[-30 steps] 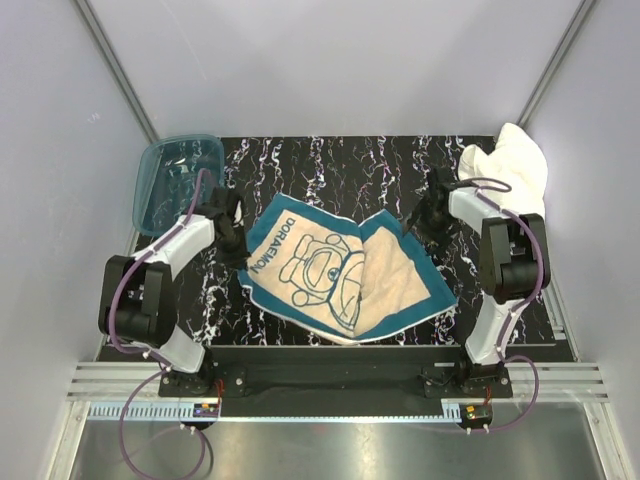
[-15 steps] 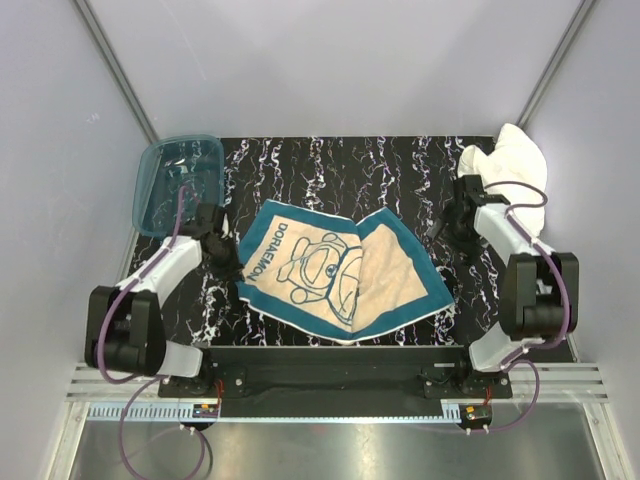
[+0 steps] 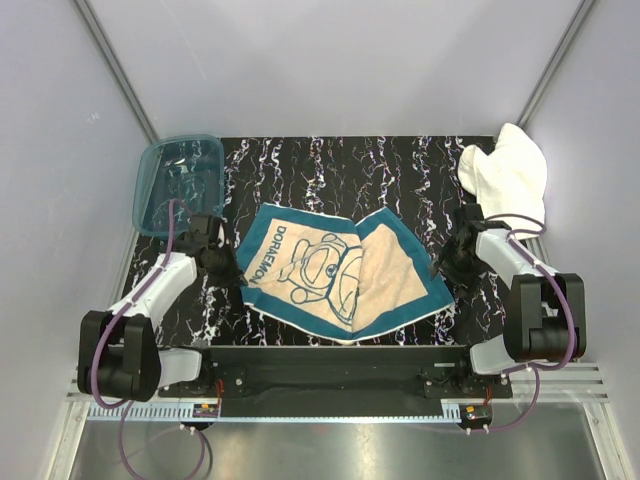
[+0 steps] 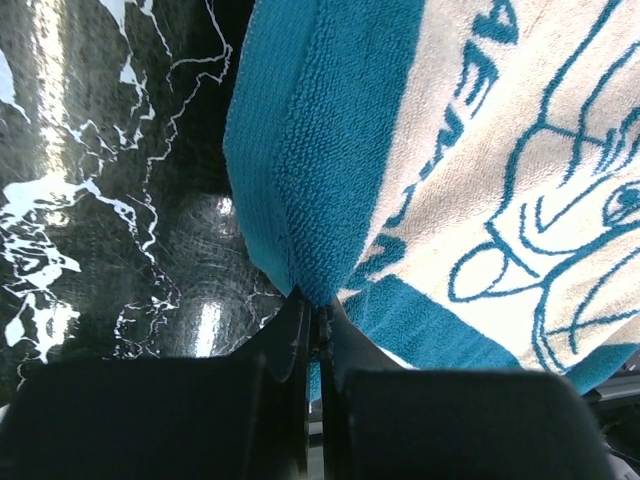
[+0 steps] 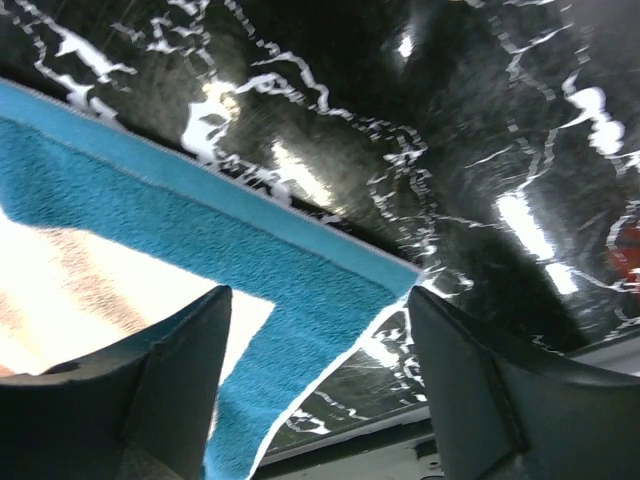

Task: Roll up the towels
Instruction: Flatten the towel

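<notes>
The cream-tan towel with a teal border and cartoon print (image 3: 340, 272) lies spread on the black marbled table. My left gripper (image 3: 237, 277) is shut on the towel's left corner (image 4: 300, 230), the teal edge pinched between its fingers. My right gripper (image 3: 447, 272) is open above the towel's right corner (image 5: 340, 290), one finger over the cloth and the other over bare table. The white terry towel (image 3: 508, 170) lies bunched at the back right corner.
A translucent teal plastic tub (image 3: 178, 182) stands at the back left corner. Grey walls close in on both sides. The table's front edge runs along a black bar (image 3: 330, 365) just before the towel.
Both arms have swung toward the near edge. The left gripper has drawn the towel's left corner nearer. The right gripper has come down from the far right edge to the right corner.
</notes>
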Robot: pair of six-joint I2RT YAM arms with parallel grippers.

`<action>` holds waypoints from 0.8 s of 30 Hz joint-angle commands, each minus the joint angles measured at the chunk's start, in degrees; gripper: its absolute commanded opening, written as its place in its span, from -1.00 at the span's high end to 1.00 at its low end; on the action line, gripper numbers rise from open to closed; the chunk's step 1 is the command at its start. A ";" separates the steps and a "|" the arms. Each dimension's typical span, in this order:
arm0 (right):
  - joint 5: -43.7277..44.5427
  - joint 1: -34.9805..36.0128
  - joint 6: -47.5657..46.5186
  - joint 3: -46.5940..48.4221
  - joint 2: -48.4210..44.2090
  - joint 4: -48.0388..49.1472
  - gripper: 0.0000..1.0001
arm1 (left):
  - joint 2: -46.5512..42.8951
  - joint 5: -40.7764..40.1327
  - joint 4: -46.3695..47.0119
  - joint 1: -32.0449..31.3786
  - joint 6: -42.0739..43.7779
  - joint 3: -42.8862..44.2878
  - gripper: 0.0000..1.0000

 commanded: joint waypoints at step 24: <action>-6.79 0.88 3.50 -4.40 3.82 5.37 0.77 | -0.77 4.64 5.55 0.41 -0.09 -0.34 1.00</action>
